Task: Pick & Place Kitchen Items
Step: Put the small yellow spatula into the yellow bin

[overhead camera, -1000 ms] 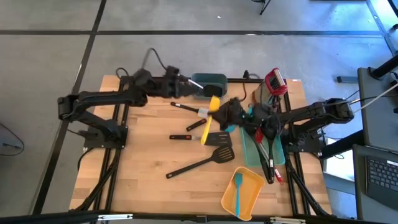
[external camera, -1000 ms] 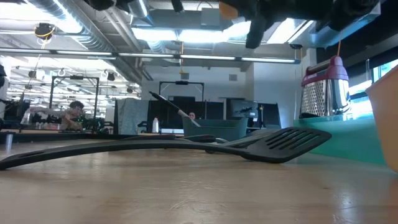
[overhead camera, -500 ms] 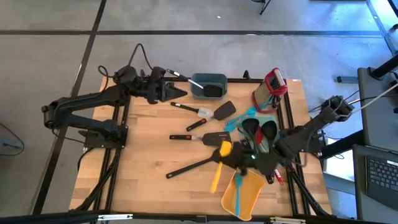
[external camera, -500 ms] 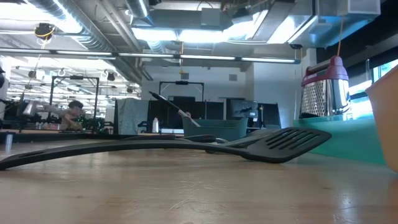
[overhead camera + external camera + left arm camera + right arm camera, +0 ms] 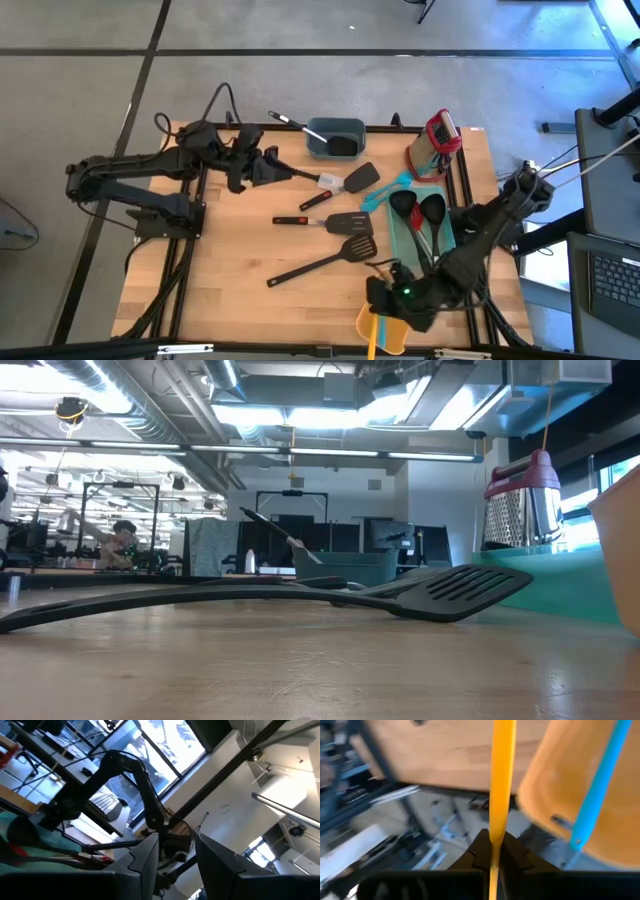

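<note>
My left pincer (image 5: 272, 166) hangs over the far left part of the table (image 5: 230, 255), fingers (image 5: 145, 860) parted with a clear gap and nothing between them; just beside its tips lies the white-headed spatula (image 5: 312, 177), dark handle pointing at me, head toward the middle; behind that sits the dark teal bin (image 5: 336, 137) with a utensil handle (image 5: 285, 121) poking out of it; moving along, three black turners lie loose on the wood: a red-tipped one (image 5: 342, 184) near the spatula, a second red-tipped one (image 5: 330, 221) below it, and the long slotted turner (image 5: 325, 261) nearest the front; in the low view that slotted turner (image 5: 300, 598) stretches right across the table; further right, the teal tray (image 5: 425, 245) holds black ladles (image 5: 420, 215), with the red-topped grater (image 5: 441, 132) standing behind it; at the front right, my right pincer (image 5: 385, 310) is clamped on the yellow handle (image 5: 501, 780) of a spatula, just at the table's front edge, well above the orange bin (image 5: 392, 332); a teal spatula (image 5: 597, 790) leans inside that bin.
</note>
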